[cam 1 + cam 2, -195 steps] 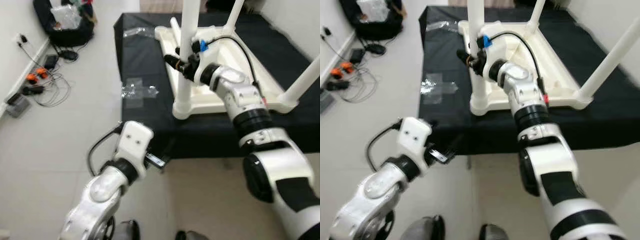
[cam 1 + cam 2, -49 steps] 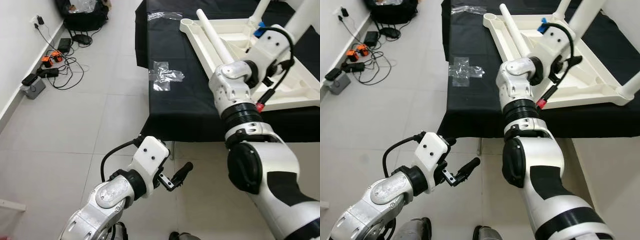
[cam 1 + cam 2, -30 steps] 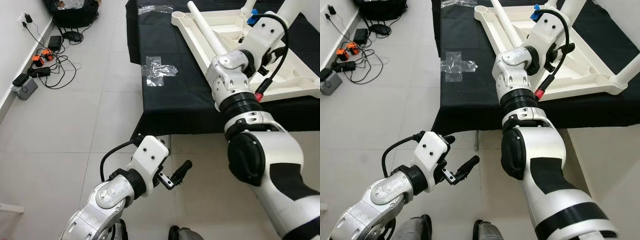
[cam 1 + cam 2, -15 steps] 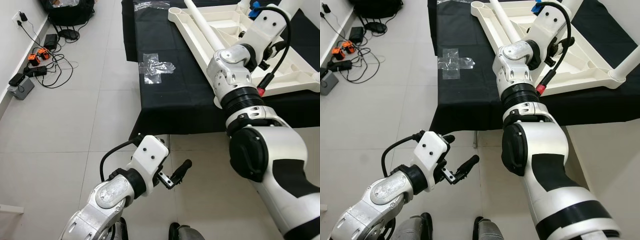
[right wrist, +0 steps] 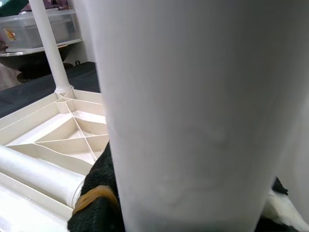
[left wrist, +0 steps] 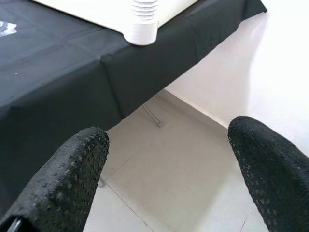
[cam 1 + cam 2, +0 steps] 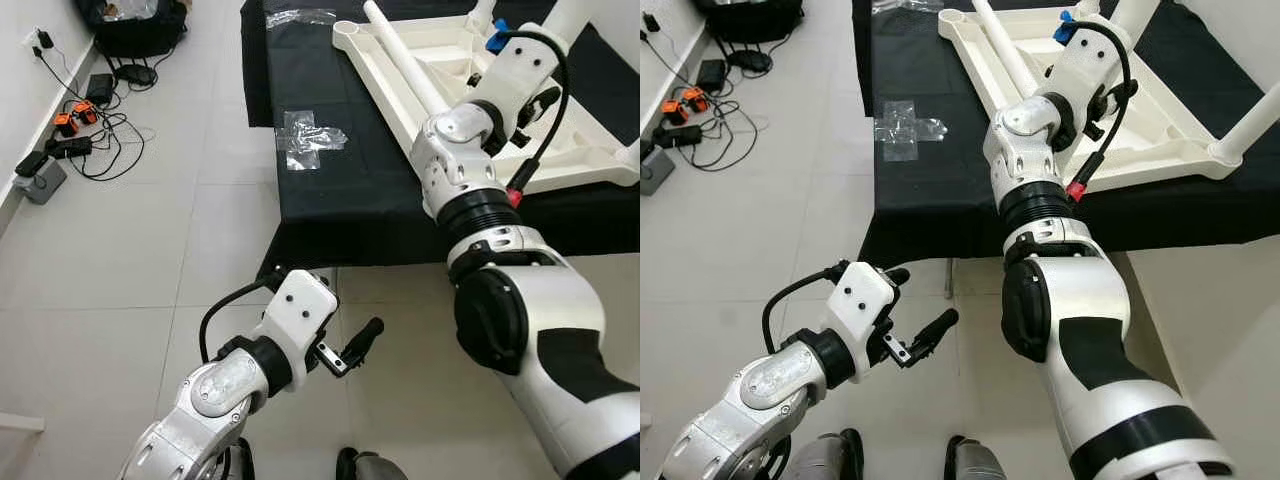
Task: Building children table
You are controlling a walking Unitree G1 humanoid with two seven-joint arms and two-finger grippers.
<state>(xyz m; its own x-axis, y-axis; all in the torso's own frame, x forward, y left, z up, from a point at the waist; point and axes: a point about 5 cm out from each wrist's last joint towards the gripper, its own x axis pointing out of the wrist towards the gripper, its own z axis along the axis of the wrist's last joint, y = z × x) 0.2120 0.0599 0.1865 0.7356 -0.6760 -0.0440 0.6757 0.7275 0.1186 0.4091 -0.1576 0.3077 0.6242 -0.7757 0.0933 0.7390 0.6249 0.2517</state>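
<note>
On my far left I see a tangle of cables and chargers by the wall, nothing to do with the job. Lower down, my left gripper hangs idle over the tiled floor just short of the black-draped bench, its two fingers spread wide with nothing between them. On the cloth are stuck strips of clear tape, some crossed over each other. Further right is the white children's table, flipped underside up on the bench. One loose leg lies slanted across its frame, not yet fitted, while other legs stand upright in their corner sockets, one at the far right. My right gripper is reaching over the frame, pressed close against an upright leg; I cannot tell whether its fingers are clamped on it or merely beside it. I judge the build partly done, with at least the lying leg left to mount.
</note>
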